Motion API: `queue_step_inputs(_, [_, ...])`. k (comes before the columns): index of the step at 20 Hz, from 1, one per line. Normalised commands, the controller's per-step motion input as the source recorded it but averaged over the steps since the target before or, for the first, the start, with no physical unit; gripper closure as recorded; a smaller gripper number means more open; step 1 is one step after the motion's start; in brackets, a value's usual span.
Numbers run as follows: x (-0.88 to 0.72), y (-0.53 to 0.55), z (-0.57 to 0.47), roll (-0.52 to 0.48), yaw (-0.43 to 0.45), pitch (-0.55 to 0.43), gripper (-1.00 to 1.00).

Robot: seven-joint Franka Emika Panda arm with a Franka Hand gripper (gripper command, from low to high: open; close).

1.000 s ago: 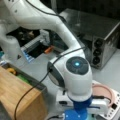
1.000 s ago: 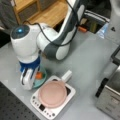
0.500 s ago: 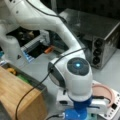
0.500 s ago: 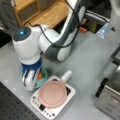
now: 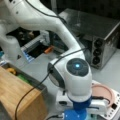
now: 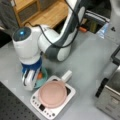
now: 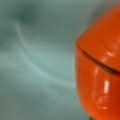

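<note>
On the grey desk (image 6: 82,62), at nine o'clock of the white hotplate with its pink pan (image 6: 52,93), the gripper (image 6: 31,80) hangs over a teal bowl (image 6: 43,76) holding a small orange object (image 7: 98,72), jaws' state indiscernible.

From my station the orange piece (image 7: 100,70) looks like glossy, smooth plastic, catching bright glints. The teal bowl (image 7: 37,62) under it has a matt, smooth glaze-like skin. The tool (image 6: 30,78) sits over the bowl in white, slightly shiny plastic. I read the worktop (image 6: 87,60) as dull grey, the crate (image 5: 17,97) as bare wood, the oven (image 5: 100,32) as brushed metal.
</note>
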Motion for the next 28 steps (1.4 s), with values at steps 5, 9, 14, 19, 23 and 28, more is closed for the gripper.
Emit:
queue_step_inputs(5, [-0.22, -0.01, -0.28, 0.064, 0.041, -0.145, 1.0])
queue_step_inputs(9, [-0.24, -0.02, -0.31, 0.109, 0.05, -0.13, 1.0])
queue_step_inputs(14, [-0.19, -0.07, -0.22, 0.167, 0.042, -0.125, 1.0])
queue_step_inputs(19, [-0.08, -0.09, -0.13, 0.201, 0.004, -0.111, 1.0])
queue_step_inputs(23, [-0.04, -0.12, -0.08, 0.182, -0.028, -0.092, 1.0])
queue_step_inputs(28, [-0.06, -0.13, 0.09, 0.166, -0.025, -0.033, 1.0])
